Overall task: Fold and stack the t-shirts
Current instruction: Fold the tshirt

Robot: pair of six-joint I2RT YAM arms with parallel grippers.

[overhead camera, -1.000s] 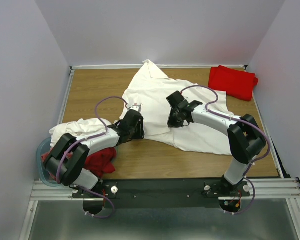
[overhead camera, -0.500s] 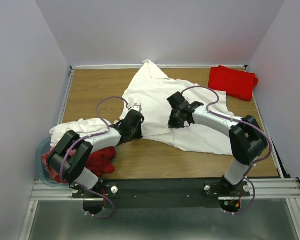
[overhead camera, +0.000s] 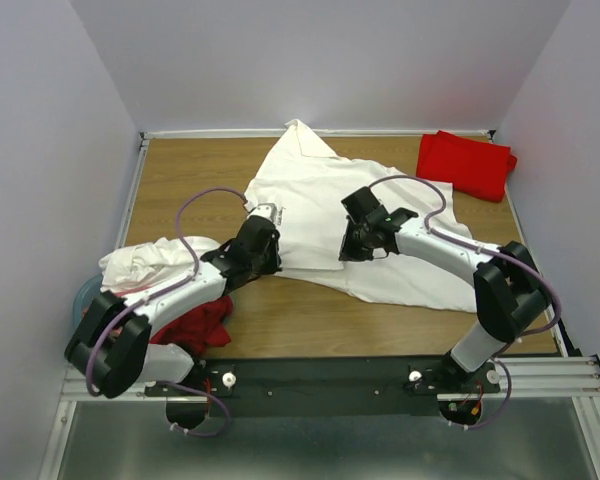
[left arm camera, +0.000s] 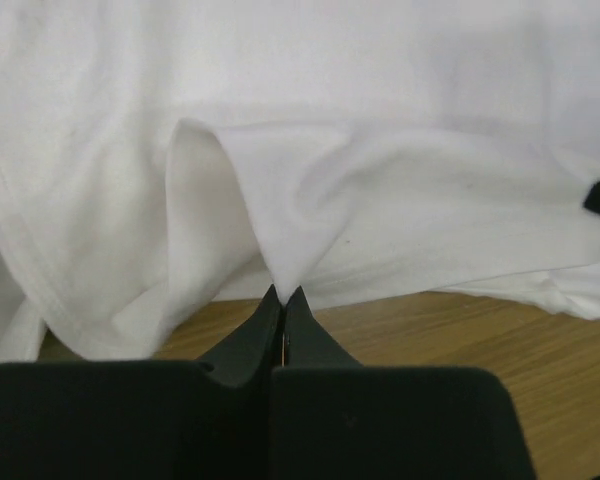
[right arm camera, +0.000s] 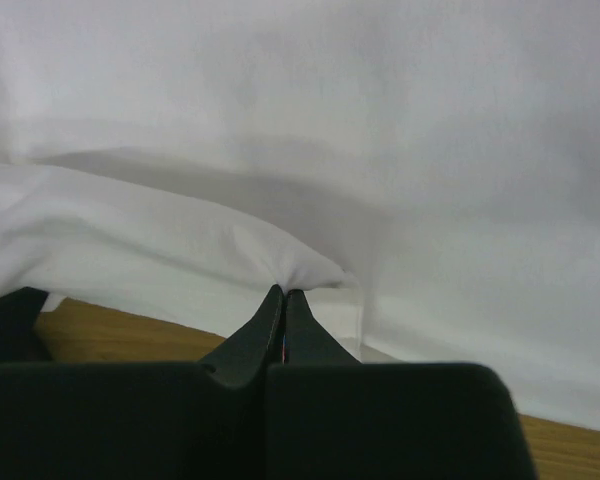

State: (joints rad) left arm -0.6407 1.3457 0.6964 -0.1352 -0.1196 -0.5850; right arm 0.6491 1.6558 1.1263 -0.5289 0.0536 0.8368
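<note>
A white t-shirt (overhead camera: 320, 200) lies spread over the middle and back of the wooden table. My left gripper (overhead camera: 270, 222) is shut on a pinch of its left edge, and the pinched white cloth (left arm camera: 280, 240) rises from the closed fingertips. My right gripper (overhead camera: 352, 243) is shut on a fold of the same shirt (right arm camera: 310, 265) near its middle. A folded red t-shirt (overhead camera: 466, 164) lies at the back right. A crumpled white t-shirt (overhead camera: 145, 262) and a red one (overhead camera: 195, 322) sit at the front left.
A pale blue plastic tub (overhead camera: 88, 300) holds the crumpled shirts at the table's left front edge. White walls close the table on three sides. Bare wood (overhead camera: 310, 320) shows in front of the spread shirt.
My left gripper has risen a little with the white shirt pinched. The shirt's front edge is about where it was.
</note>
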